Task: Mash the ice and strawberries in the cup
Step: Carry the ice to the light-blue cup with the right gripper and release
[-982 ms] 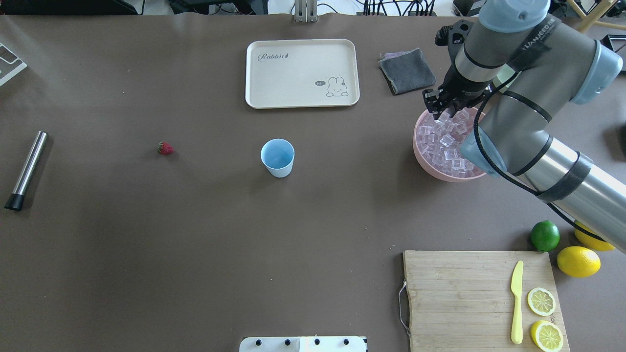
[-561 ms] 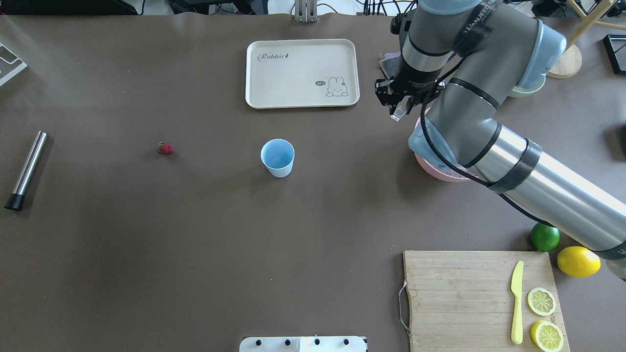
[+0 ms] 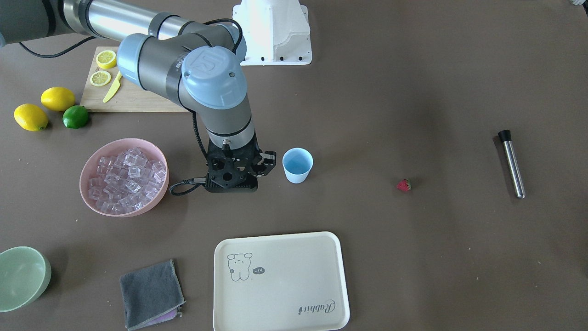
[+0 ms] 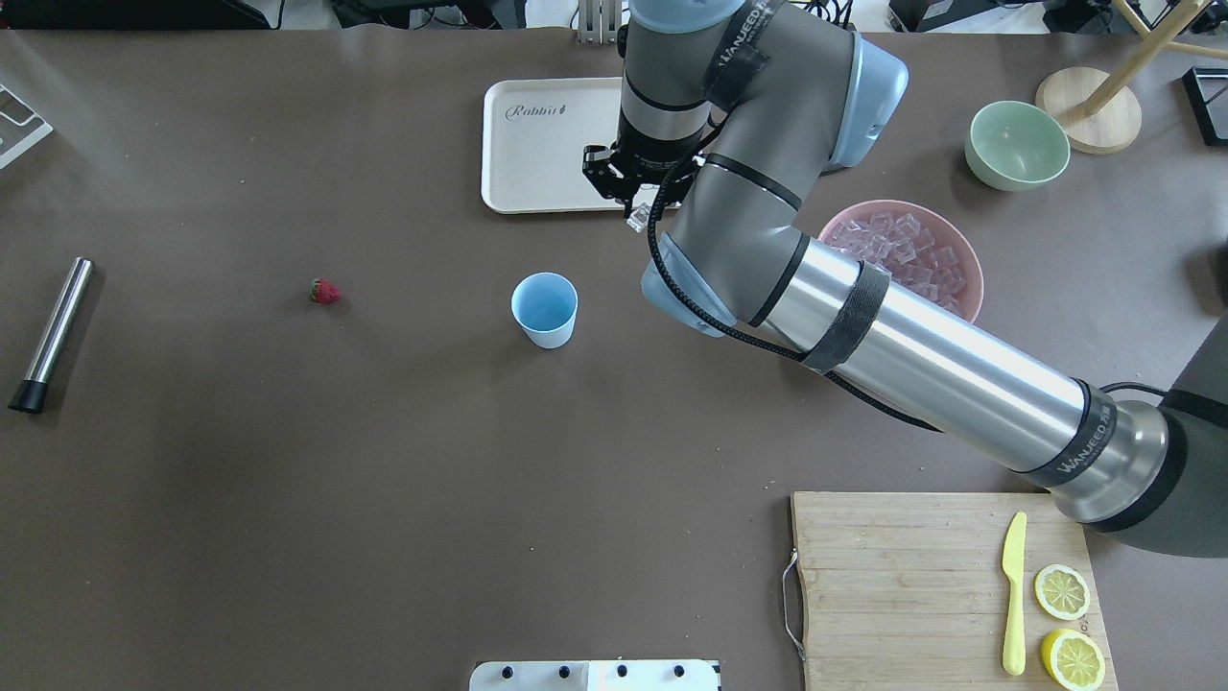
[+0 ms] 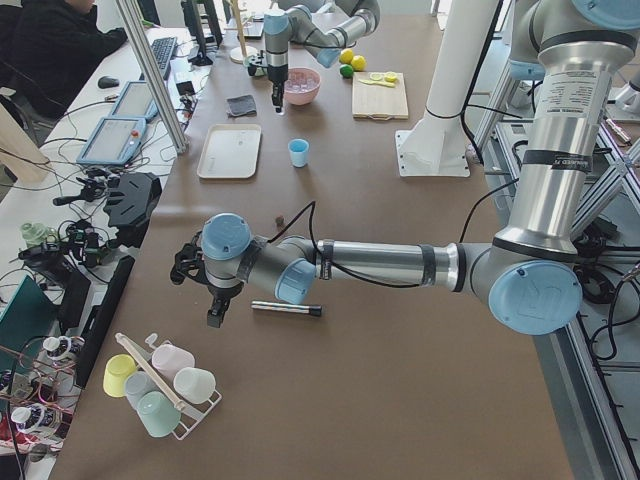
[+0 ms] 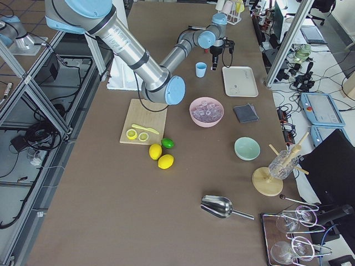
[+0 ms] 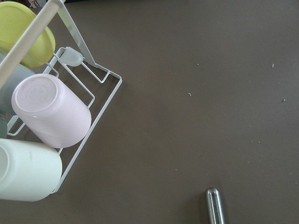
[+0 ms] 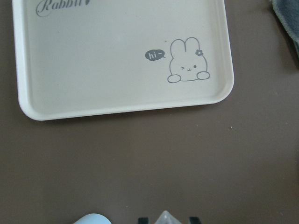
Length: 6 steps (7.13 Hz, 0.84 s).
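Holds an ice cube [image 8: 166, 218] in the closed jaws of the right gripper [image 4: 634, 215], near the cup [image 4: 545, 307]; next needs to go over it and let go

The cream tray [image 8: 93, 79] reads "Rabbit" in script and "hi~" in a speech bubble (beside a drawn rabbit); the right arm's black band [image 4: 1082, 443] reads "WANJEED".

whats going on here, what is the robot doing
The right gripper holds one ice cube above the table, between the pink bowl and the blue cup, by the tray. The cup looks empty, and the strawberry lies untouched on the table. The left arm hovers by the metal muddler at the table's end.
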### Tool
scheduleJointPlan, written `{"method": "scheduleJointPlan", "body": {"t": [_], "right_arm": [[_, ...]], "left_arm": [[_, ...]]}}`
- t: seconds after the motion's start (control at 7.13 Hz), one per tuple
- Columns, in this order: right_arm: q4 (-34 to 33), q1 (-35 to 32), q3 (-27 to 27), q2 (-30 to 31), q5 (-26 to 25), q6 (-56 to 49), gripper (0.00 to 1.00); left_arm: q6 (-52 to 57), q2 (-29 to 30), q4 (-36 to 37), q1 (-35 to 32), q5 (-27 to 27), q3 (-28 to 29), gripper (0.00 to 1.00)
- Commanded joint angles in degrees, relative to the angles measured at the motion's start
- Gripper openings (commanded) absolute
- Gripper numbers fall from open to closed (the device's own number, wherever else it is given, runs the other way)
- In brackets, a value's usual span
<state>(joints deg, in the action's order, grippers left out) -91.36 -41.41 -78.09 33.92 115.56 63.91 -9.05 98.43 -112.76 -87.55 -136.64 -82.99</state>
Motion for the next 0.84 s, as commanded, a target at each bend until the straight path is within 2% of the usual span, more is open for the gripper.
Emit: {"method": "scheduleJointPlan", "body": {"t": [0.0, 0.42, 0.56, 0.7], "right_arm": [[4.6, 4.6, 7.4, -6.0, -5.1, 4.5, 0.01], [5.8, 6.7, 6.9, -5.6, -6.5, 7.8, 0.03], [5.8, 7.1, 6.5, -4.2, -6.4, 7.8, 0.2], [5.8, 8.1, 5.7, -3.5, -6.4, 8.2, 0.05]], "left_arm": [[0.0, -0.4, 0.0, -0.1, 0.0, -0.3, 0.98], [0.1, -0.4, 0.0, -0.1, 0.0, -0.3, 0.98], [0.1, -0.4, 0.0, -0.1, 0.0, -0.3, 0.98], [0.1, -0.5, -0.1, -0.1, 0.0, -0.4, 0.98]]}}
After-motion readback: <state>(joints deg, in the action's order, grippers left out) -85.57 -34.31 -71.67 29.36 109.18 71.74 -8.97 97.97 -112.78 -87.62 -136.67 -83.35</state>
